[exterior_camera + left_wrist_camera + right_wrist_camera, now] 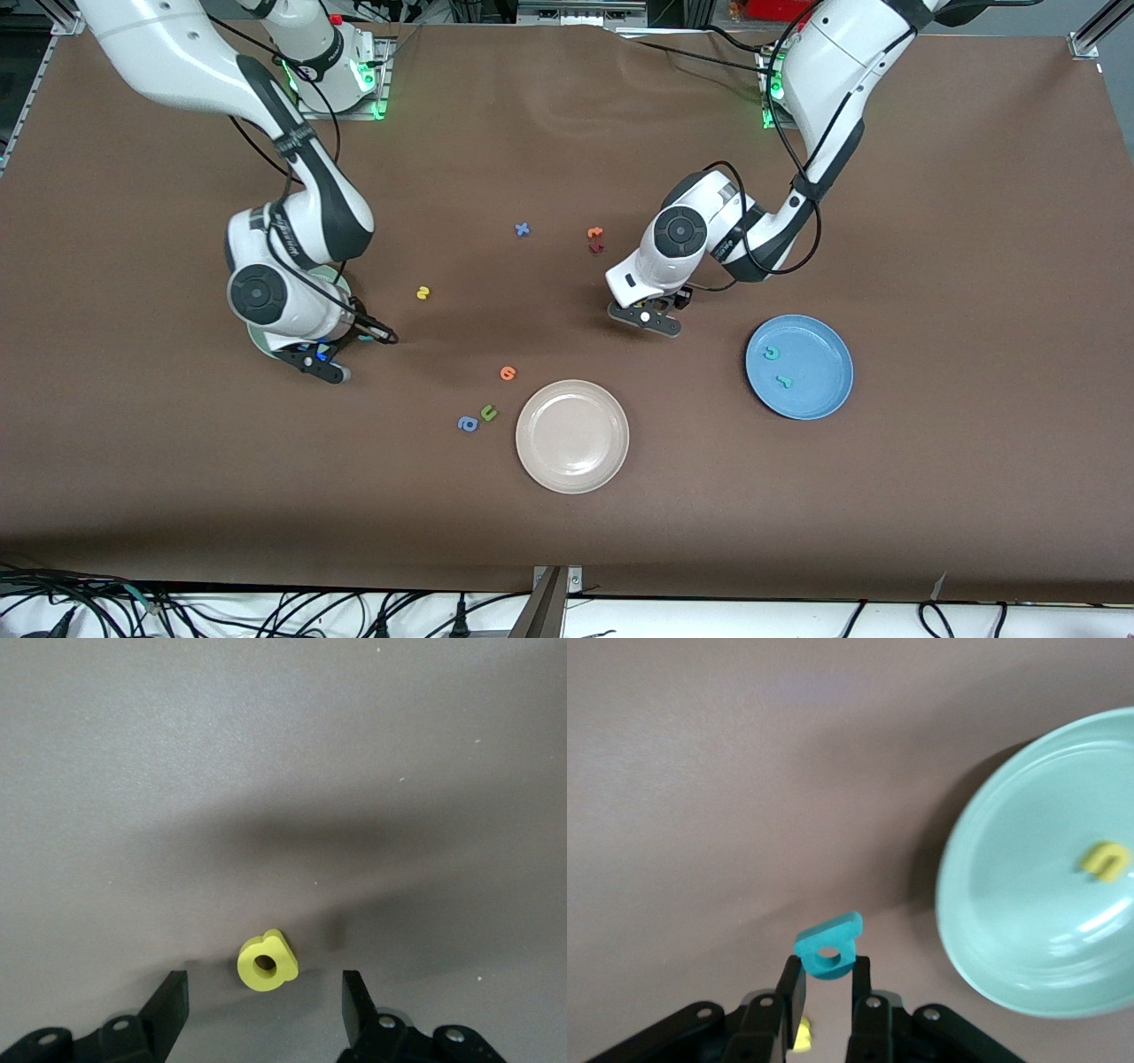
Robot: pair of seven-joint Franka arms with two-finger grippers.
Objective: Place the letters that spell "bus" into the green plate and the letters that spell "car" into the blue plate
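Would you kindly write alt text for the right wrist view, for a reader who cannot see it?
The right gripper pinches a teal letter between its fingers above the brown table, beside the green plate. A yellow "u" lies in that plate.

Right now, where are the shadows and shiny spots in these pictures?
Left wrist view: a wide dark shadow lies on the table above the yellow letter. Right wrist view: the green plate shines with pale glare streaks and looks soft-edged. Front view: even light; green lamps glow at both bases.
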